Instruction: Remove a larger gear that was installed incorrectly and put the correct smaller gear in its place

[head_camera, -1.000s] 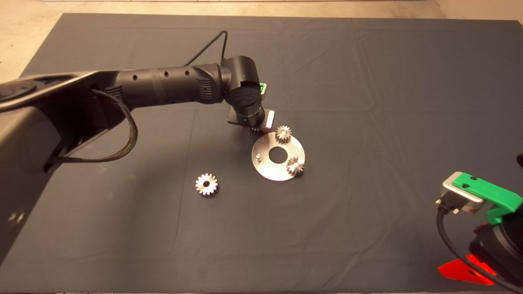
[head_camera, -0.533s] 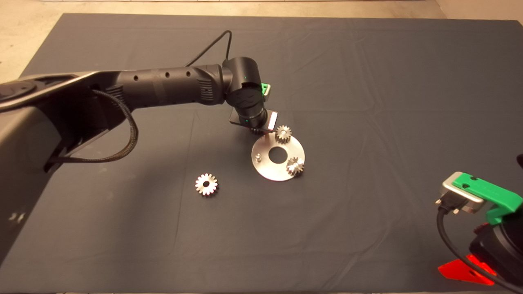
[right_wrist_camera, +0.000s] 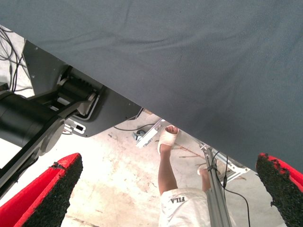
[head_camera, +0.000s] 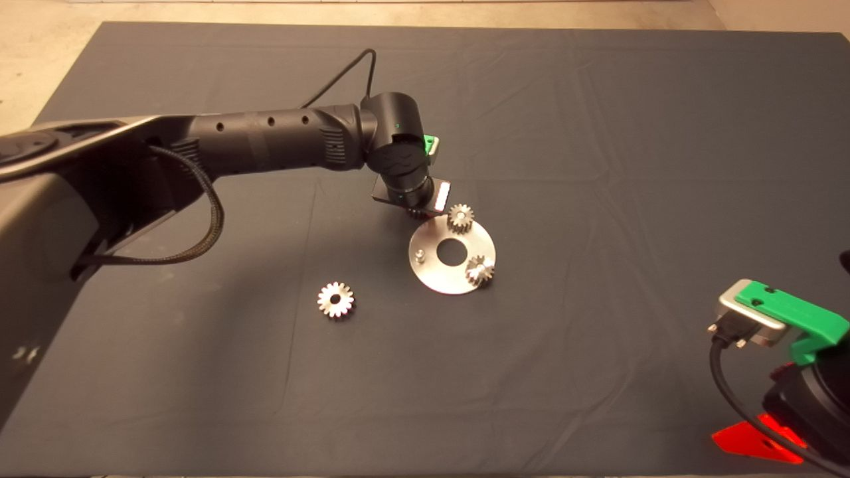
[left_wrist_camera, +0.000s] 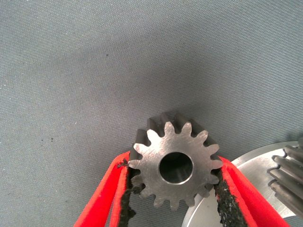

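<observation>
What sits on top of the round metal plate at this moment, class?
On the round metal plate stand two small gears and a bare peg, around an open centre hole. The left gripper, holding the smaller gear, hides the plate's far edge.

Crowded plate, open mat around it

Two small gears [head_camera: 460,218] [head_camera: 479,270] and a bare peg [head_camera: 420,254] occupy the round metal plate [head_camera: 446,279]; the left gripper [left_wrist_camera: 174,189] hangs at its far edge, while the larger gear [head_camera: 335,299] lies apart on open mat [head_camera: 597,166].

Round metal plate [head_camera: 438,275] on dark mat [head_camera: 597,166]
</observation>
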`<action>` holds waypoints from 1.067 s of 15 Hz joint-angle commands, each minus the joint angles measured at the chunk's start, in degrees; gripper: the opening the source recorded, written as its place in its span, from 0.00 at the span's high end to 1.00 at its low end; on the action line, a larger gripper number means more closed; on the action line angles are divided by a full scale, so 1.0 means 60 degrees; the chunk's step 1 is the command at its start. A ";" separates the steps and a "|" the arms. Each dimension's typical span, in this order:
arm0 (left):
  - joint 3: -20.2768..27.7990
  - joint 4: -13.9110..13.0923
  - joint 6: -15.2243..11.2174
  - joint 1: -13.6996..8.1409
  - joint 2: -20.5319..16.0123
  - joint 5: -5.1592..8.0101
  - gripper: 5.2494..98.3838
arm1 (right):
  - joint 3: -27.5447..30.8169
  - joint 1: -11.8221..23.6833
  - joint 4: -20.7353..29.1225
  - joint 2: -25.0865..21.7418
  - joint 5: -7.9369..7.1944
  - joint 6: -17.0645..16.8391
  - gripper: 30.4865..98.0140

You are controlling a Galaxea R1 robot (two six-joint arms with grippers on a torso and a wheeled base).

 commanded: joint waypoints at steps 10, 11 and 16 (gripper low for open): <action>0.0941 0.0055 -0.0120 -0.0423 -0.0297 0.0101 0.68 | 0.0025 0.0124 0.0327 -0.0030 -0.0193 0.0043 0.02; 0.1391 0.0055 -0.0371 -0.0502 -0.0563 0.0116 0.70 | 0.0012 0.0124 0.0327 -0.0030 -0.0193 0.0043 0.02; 0.4233 0.0011 -0.1752 -0.1229 -0.2809 0.0145 0.70 | 0.0011 0.0124 0.0312 -0.0030 -0.0193 0.0043 0.02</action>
